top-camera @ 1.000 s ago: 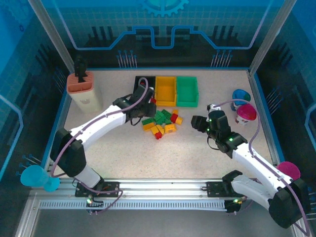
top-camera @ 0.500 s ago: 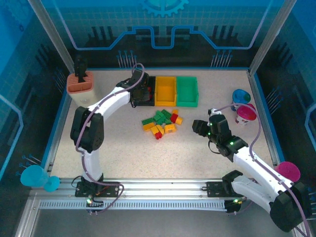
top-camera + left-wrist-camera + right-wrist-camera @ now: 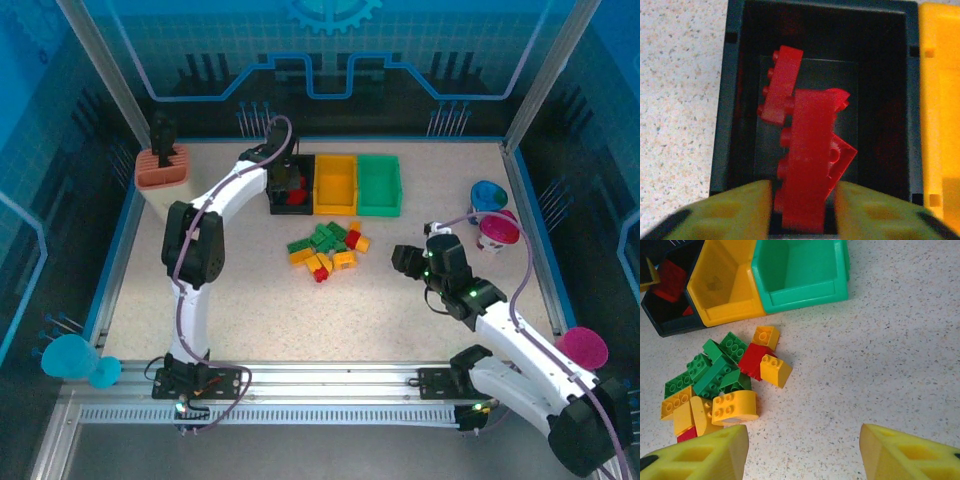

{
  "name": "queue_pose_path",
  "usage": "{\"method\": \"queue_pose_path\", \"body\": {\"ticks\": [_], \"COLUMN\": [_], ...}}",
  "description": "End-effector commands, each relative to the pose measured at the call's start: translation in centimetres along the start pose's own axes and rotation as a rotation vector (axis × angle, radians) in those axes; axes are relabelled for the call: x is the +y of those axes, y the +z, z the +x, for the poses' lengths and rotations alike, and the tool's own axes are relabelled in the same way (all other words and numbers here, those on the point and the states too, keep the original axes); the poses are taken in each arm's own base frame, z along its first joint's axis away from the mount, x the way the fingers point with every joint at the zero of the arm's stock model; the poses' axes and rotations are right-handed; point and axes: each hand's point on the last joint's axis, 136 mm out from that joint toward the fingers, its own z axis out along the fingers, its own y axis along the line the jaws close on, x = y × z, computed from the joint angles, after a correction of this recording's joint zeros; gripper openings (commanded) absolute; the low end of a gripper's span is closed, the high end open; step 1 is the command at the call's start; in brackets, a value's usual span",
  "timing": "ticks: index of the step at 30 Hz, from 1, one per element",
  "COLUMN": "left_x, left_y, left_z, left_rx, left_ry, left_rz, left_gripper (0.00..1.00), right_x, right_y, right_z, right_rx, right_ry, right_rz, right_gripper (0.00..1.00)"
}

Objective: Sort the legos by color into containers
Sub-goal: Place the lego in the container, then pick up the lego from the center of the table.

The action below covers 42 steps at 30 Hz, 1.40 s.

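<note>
Over the black bin (image 3: 722, 125), the left tool (image 3: 802, 192) flanks a red brick (image 3: 810, 150); gripped or freed, I cannot tell. Right tool (image 3: 805, 440) gapes, empty. Yellow bin (image 3: 730, 312) and green bin (image 3: 800, 292) are empty; most legos (image 3: 725, 375) wait on the surface (image 3: 865, 365).

"What does the cell stand on?"

"A beige speckled worktop (image 3: 300, 320) with a raised blue border (image 3: 113, 250). A slotted aluminium rail (image 3: 320, 412) runs along its near edge."

"And the walls?"

"Clear blue-tinted panels. The back panel (image 3: 400, 50) carries pale circuit-like lines and a gear emblem (image 3: 332, 12) at the top. Slanted metal posts (image 3: 97, 75) frame the two far corners."

"Lighting?"

"Even and bright from above, with soft shadows on the speckled surface."
</note>
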Motion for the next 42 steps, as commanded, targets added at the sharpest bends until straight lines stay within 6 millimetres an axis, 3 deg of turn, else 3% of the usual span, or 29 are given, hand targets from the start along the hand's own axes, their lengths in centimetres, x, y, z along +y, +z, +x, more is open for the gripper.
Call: {"method": "queue_pose_path", "body": {"ticks": [1,2,4,9,12,16,23,32,36,42], "left_x": [0.7,0.6,0.2,-0.6,-1.3,-3.0,-6.5,-8.1,-8.3,-8.6], "left_y": [-1.5,-2.2,-4.1,-9.4,-11.7,-13.2,-14.3,-13.7,-12.5,-11.0], "left_z": [-0.7,-0.9,-1.1,0.0,2.4,7.3,15.7,23.6,25.8,26.5], "left_rx": [-0.004,-0.016,-0.042,-0.121,-0.128,-0.077,0.054,0.209,0.256,0.283], "left_ry": [0.001,-0.005,-0.01,0.019,0.044,0.127,0.23,0.257,0.29,0.318], "left_rz": [-0.025,-0.013,0.008,0.048,0.079,0.121,0.249,0.297,0.275,0.241], "left_gripper": [0.62,0.68,0.72,0.72,0.71,0.7,0.66,0.63,0.63,0.64], "right_x": [-0.1,-0.1,-0.1,0.1,0.2,0.5,0.6,0.4,0.5,0.5], "right_y": [-0.7,-0.8,-0.9,-0.9,-0.7,-0.5,-0.3,-0.1,0.0,-0.2], "right_z": [-0.7,-0.7,-0.7,-0.8,-0.8,-0.7,-0.4,0.0,0.0,0.1], "right_rx": [-0.017,-0.017,-0.017,-0.018,-0.016,-0.009,0.001,0.005,0.006,0.006], "right_ry": [0.012,0.012,0.012,0.015,0.016,0.019,0.026,0.033,0.036,0.036], "right_rz": [0.003,0.002,0.002,-0.005,-0.012,-0.024,-0.034,-0.034,-0.04,-0.04], "right_gripper": [0.61,0.61,0.61,0.61,0.61,0.61,0.61,0.62,0.61,0.62]}}
